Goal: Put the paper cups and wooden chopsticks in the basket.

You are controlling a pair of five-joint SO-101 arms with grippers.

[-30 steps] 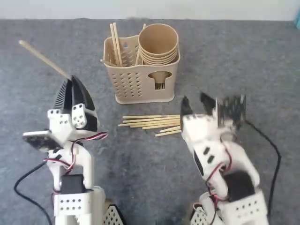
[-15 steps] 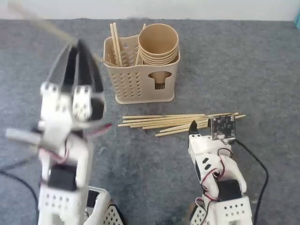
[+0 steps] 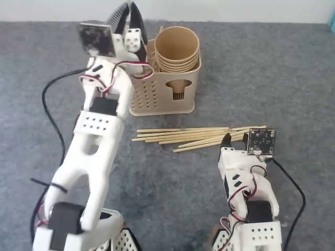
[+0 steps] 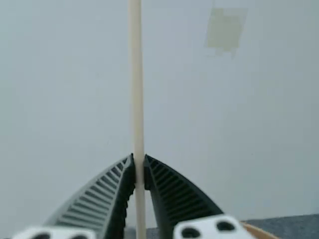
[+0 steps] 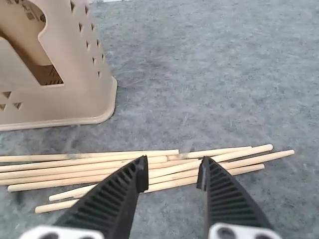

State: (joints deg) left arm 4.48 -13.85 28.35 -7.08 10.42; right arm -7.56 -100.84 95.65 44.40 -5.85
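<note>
Nearest, the right claw (image 5: 172, 174) hangs spread just above the loose wooden chopsticks (image 5: 149, 167). These are pale, slim and round, bundled roughly on the grey worktop (image 3: 272, 68) just in front of the basket (image 3: 162, 99), so closing here could catch several at once or roll them apart. Farther off, the left claw (image 4: 138, 167) pinches one chopstick (image 4: 134, 74) upright over the basket, beside the stacked paper cups (image 3: 178, 49); its lower end is hidden, so it may be off the compartment and could tip over the rim if released.
</note>
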